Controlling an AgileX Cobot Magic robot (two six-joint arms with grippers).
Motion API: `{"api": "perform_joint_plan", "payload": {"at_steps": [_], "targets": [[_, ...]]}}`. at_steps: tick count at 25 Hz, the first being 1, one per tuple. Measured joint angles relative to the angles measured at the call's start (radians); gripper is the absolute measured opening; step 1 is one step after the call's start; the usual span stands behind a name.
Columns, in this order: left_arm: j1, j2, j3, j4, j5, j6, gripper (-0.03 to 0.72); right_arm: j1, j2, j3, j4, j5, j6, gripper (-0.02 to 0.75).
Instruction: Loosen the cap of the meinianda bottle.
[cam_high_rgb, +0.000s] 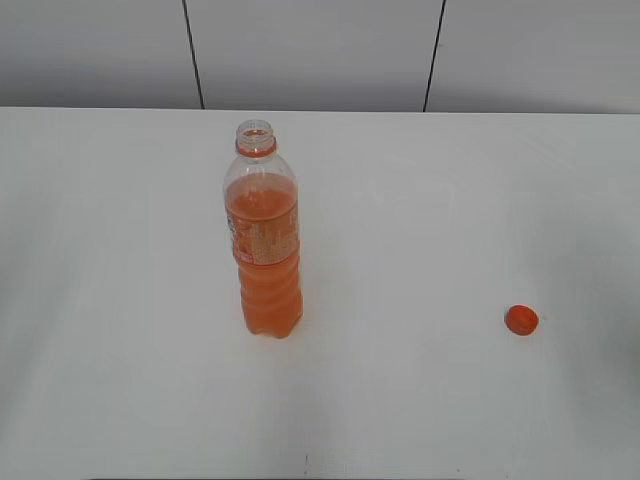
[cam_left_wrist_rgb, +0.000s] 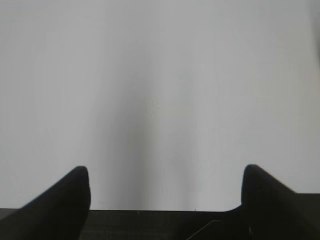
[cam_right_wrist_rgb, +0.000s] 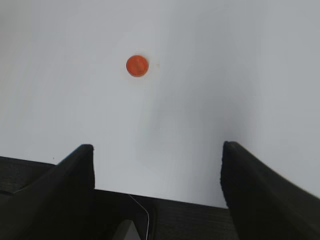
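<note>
Lying flat on the table (cam_high_rgb: 120, 300), the cap (cam_high_rgb: 521, 320) is off the bottle (cam_high_rgb: 265, 240): small, round, orange, resting alone on bare white surface.

Position relative to the right end effector (cam_right_wrist_rgb: 157, 170): ahead of the fingertips and slightly to the left of their midline, well apart from both fingers (cam_right_wrist_rgb: 75, 170), nothing touching it.

Bottle: clear plastic, upright, open at the mouth with an orange neck ring, filled with orange drink to about the shoulder, orange label band around the middle, ridged lower body. It stands well apart from the cap and appears in neither wrist view.

Right end effector: released, jaws spread wide, nothing between them.

Left end effector (cam_left_wrist_rgb: 165, 187): released, jaws spread wide, only bare table ahead of it.

Backdrop: grey wall panels with dark seams behind the table.
</note>
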Motion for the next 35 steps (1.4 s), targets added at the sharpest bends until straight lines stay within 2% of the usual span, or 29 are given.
{"api": "perform_joint_plan", "payload": {"at_steps": [5,8,17,29,35], "targets": [[0.0,-0.175,0.088,0.0,0.012,0.0,0.561,0.0,-0.182,0.188,0.0,-0.036,0.0,0.587],[0.0,-0.259,0.127,-0.019,0.043,0.0,0.559,0.0,-0.267,0.245,0.0,-0.018,0.0,0.587],[0.0,-0.437,0.165,-0.032,0.073,0.0,0.558,0.0,-0.519,0.252,-0.014,0.121,0.0,0.587],[0.0,-0.65,0.206,-0.037,-0.024,0.003,0.552,0.0,-0.856,0.254,-0.011,0.123,0.009,0.587],[-0.002,-0.655,0.206,-0.059,-0.025,0.037,0.548,0.0,-0.882,0.27,-0.01,0.112,0.022,0.587]]}}
